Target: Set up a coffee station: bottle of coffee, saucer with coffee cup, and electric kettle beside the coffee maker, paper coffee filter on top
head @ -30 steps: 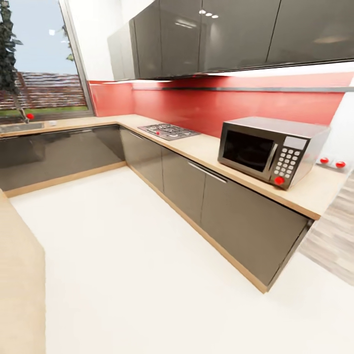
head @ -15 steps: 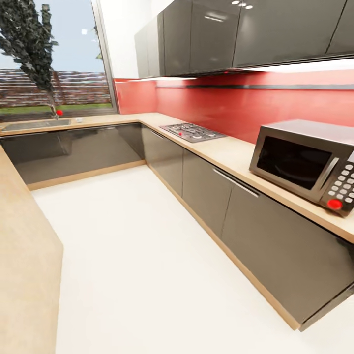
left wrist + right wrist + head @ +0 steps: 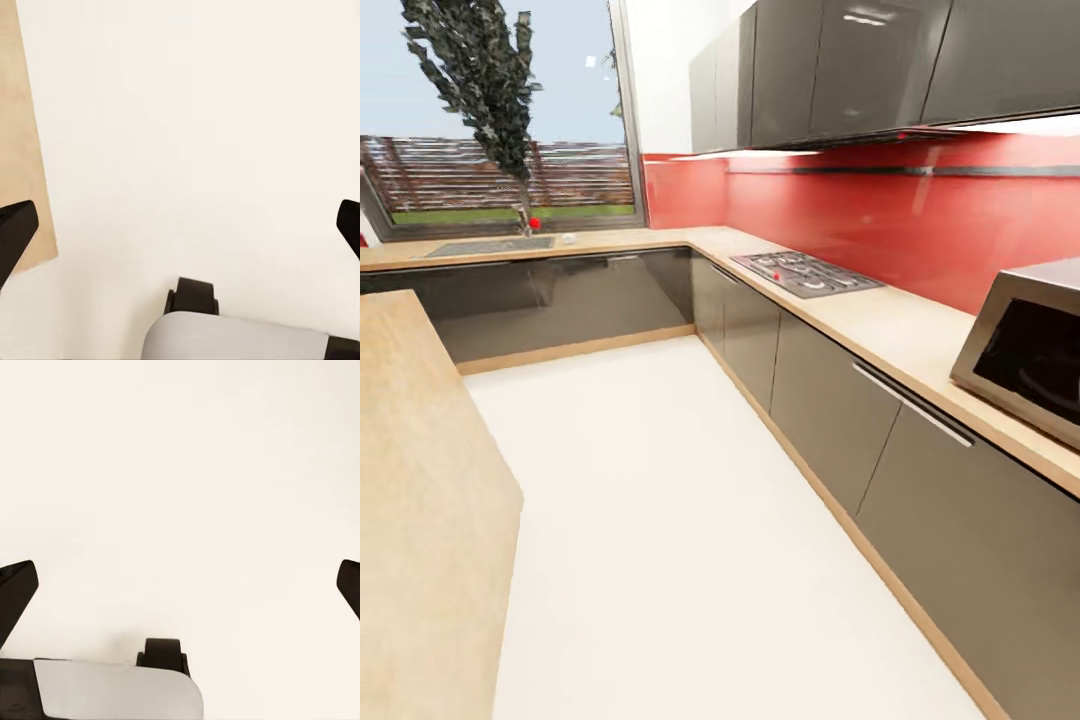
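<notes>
Fingertips of the left gripper (image 3: pixel 180 225) show as two black points at opposite edges of the left wrist view, spread wide with nothing between them, hanging over pale cream floor (image 3: pixel 195 127); a strip of light wood surface (image 3: pixel 22 135) runs along one side, and part of the robot's grey and black base (image 3: pixel 232 334) sits below. The right gripper (image 3: pixel 180 585) is the same: black tips far apart, empty, above plain cream floor, with a grey and black piece of the robot's body (image 3: pixel 112 686) at the edge. From the head camera, an L-shaped kitchen countertop (image 3: pixel 880 325) in light wood runs along glossy grey cabinets (image 3: pixel 810 385) and a red backsplash (image 3: pixel 920 220). A gas hob (image 3: pixel 805 273) is set into it, and the corner of a silver microwave (image 3: pixel 1025 355) sits at the far right. Under the window (image 3: pixel 500 120) lies a sink (image 3: pixel 490 246). A thin dark kitchen shelf (image 3: pixel 920 171) runs along the red wall. A second wooden counter (image 3: pixel 420 480) stands at the left.
</notes>
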You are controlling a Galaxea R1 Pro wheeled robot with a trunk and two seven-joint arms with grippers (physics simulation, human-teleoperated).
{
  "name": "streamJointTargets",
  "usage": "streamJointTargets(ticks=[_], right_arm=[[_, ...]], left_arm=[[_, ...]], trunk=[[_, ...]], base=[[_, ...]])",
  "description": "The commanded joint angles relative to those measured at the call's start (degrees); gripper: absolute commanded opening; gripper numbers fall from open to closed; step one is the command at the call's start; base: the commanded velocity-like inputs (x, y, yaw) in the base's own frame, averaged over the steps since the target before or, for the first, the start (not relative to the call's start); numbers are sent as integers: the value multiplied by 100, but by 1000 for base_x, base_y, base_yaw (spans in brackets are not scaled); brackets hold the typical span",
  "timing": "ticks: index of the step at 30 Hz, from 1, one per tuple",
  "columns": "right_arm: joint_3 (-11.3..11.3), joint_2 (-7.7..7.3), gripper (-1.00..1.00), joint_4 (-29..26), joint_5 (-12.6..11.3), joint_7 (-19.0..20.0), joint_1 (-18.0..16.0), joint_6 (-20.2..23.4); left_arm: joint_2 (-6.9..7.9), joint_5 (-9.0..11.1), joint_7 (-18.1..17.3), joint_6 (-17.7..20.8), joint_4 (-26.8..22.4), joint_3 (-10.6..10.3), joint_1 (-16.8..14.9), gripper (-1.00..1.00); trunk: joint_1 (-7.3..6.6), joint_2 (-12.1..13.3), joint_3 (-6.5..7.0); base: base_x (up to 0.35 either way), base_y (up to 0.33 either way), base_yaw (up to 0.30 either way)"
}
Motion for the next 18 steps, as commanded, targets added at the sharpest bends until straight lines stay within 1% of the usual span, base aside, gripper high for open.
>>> streamJointTargets(ticks=[1,18], right_arm=[[1,-2,100,1,26,-1,-1,-15],[1,-2,100,1,26,-1,-1,-15]], left_arm=[[-1,1,2,-20,7,8,-5,100],[-1,0,2,-20,7,7,-5,100]], trunk=[[3,-2,-9],[3,-2,-83]], base=[[338,0,262],[338,0,255]])
